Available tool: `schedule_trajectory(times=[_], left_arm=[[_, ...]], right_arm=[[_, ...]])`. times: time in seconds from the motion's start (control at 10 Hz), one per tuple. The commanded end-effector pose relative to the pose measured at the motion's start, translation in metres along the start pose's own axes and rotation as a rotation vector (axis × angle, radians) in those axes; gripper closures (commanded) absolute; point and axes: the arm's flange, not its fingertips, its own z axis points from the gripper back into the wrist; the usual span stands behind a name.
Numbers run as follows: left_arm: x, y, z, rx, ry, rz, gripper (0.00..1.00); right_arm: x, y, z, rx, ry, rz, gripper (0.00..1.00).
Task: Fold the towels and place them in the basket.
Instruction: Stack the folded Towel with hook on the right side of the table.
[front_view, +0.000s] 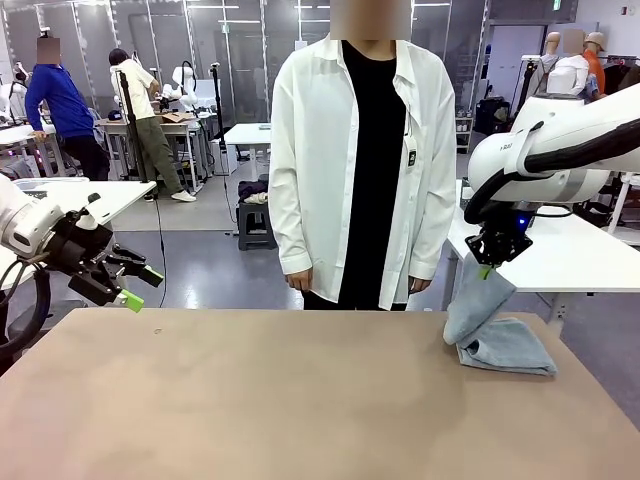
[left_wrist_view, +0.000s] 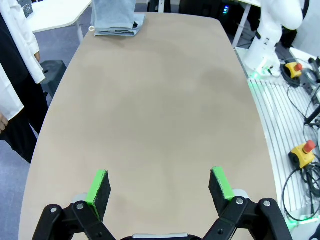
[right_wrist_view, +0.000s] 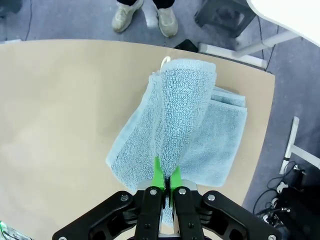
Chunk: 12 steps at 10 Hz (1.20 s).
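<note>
A light blue-grey terry towel (front_view: 497, 340) sat at the far right corner of the tan table (front_view: 260, 400), close to the right edge. Most of it lay flat in a folded stack on the surface, with layered edges showing along one side. One part was drawn up off the stack into a narrow peak, and the right gripper (front_view: 487, 268) was clamped on the top of that peak, its green pads pressed together with the cloth between them. In the right wrist view the towel (right_wrist_view: 175, 135) hung down from the fingers as a long ridge of looped pile, spreading onto the flat layers below, and a small white loop tag (right_wrist_view: 165, 60) stuck out at its far end near the table's edge.

The left gripper (front_view: 128, 283) hovered above the table's left edge, holding nothing, its two fingers spread wide. The left wrist view showed those green pads (left_wrist_view: 98, 184) well apart over bare tabletop, with the towel (left_wrist_view: 116, 20) at the opposite corner.

A person in a white shirt (front_view: 362, 150) over black stood behind the far edge, arms hanging down.
</note>
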Motion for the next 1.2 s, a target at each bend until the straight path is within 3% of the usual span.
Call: schedule_trajectory(times=[0.0,0.5,1.1], left_arm=[[0.001,0.000,0.001,0.000,0.000,-0.003,0.00],[0.001,0.000,0.001,0.000,0.000,-0.003,0.00],[0.001,0.000,0.001,0.000,0.000,-0.003,0.00]], right_arm=[[0.000,0.000,0.000,0.000,0.000,0.000,0.95],[0.001,-0.072,-0.027,0.135,0.047,0.052,0.95],[0.000,-0.116,-0.099,0.270,0.067,0.014,0.95]])
